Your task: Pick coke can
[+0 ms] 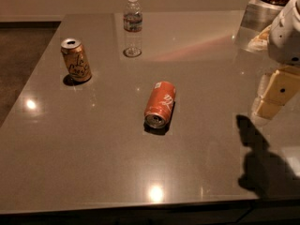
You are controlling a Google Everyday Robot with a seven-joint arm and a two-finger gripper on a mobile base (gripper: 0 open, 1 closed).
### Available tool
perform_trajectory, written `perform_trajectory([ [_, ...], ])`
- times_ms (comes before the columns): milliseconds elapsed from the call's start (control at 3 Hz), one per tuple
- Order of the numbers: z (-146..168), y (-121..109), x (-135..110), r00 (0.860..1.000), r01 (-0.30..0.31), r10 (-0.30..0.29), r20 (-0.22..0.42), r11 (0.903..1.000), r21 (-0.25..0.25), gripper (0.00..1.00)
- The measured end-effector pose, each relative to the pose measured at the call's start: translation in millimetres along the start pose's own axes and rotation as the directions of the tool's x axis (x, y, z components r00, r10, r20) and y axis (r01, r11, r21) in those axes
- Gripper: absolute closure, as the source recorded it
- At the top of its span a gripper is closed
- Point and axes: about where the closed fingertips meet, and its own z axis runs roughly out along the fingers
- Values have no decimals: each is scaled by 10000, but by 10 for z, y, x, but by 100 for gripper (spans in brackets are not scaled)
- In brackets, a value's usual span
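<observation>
The coke can (160, 104), red-orange with white script and silver ends, lies on its side near the middle of the grey table (93, 144), one silver end facing the front. The gripper (276, 95) hangs at the right edge of the view, above the table and well to the right of the can, apart from it. It holds nothing that I can see. Its shadow falls on the table at the lower right.
A yellow-gold can (76, 60) with dark cursive lettering stands upright at the left. A clear water bottle (132, 26) stands at the back centre. A metal container with brown contents (269, 3) sits at the back right corner. The table's front edge runs along the bottom.
</observation>
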Motion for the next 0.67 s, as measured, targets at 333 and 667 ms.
perform_trajectory([
  [333,0,0,0,10000,0,0,1,10000,2,0],
  [667,9,-32,-97,9994,353,-353,66,9994,58,0],
])
